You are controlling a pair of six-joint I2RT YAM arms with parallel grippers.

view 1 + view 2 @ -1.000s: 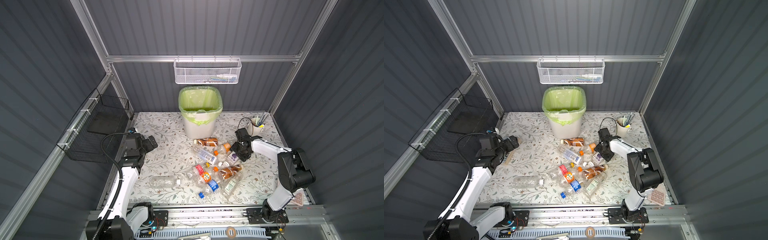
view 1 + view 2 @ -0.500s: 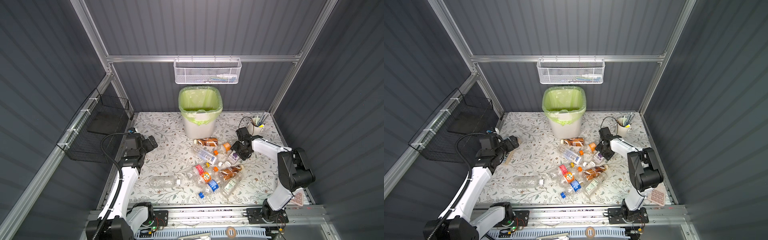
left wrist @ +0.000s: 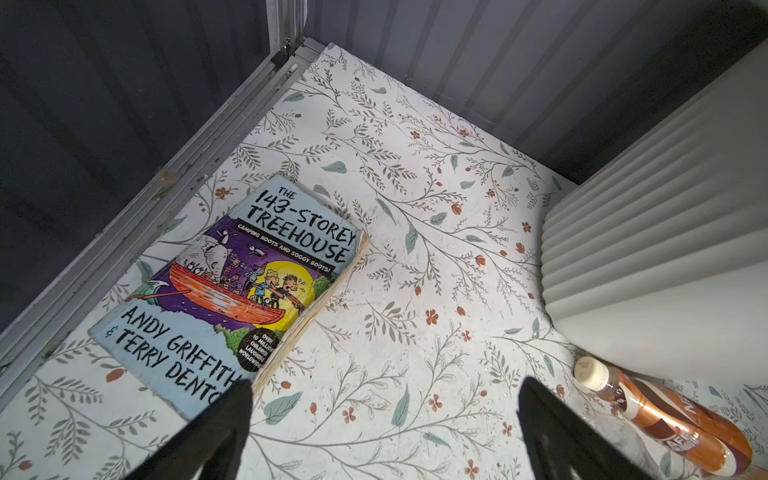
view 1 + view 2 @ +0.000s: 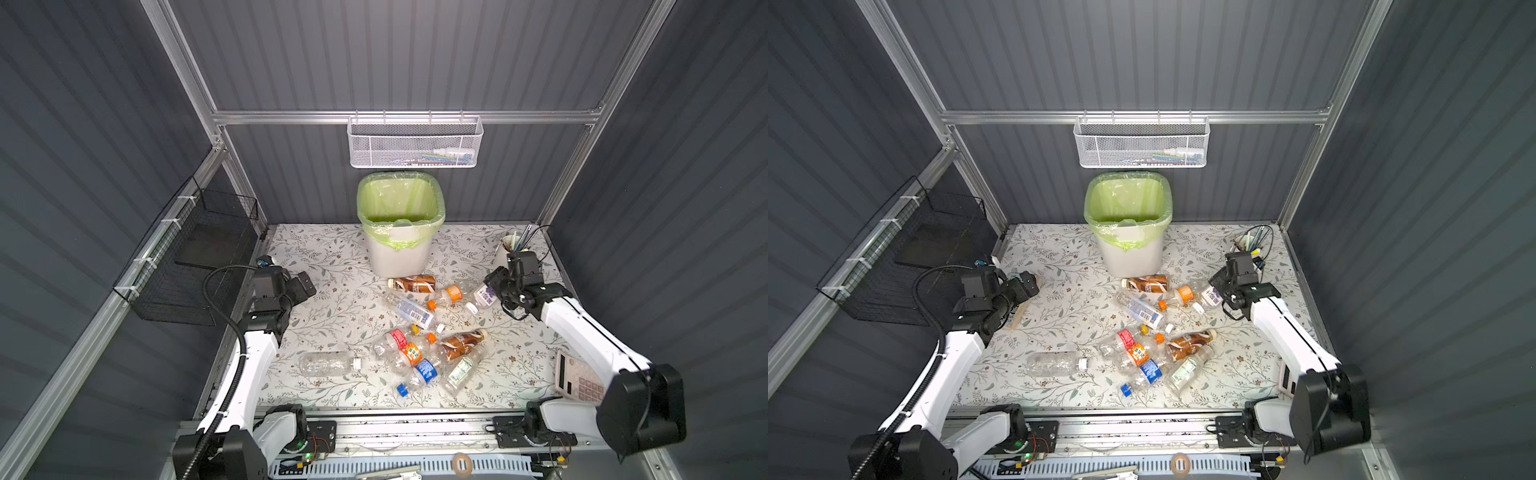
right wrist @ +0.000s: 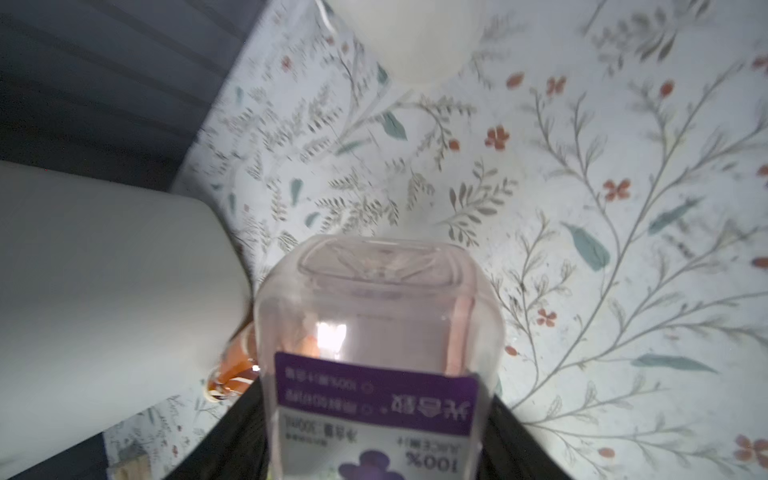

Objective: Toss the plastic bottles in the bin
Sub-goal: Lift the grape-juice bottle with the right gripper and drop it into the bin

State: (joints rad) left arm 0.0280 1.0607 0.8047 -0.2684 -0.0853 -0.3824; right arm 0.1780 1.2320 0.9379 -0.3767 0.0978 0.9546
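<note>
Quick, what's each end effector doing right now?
Left end effector: open, holding nothing.
Right end effector: closed on the purple-label juice bottle.

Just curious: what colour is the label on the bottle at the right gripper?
Purple with white print on the bottle, clearest in the right wrist view.

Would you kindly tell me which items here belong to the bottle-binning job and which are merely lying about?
Job: plastic bottles, including the purple-label bottle; bin.
Lying about: book; calculator; cup of pens; white mesh basket; black wire basket.
</note>
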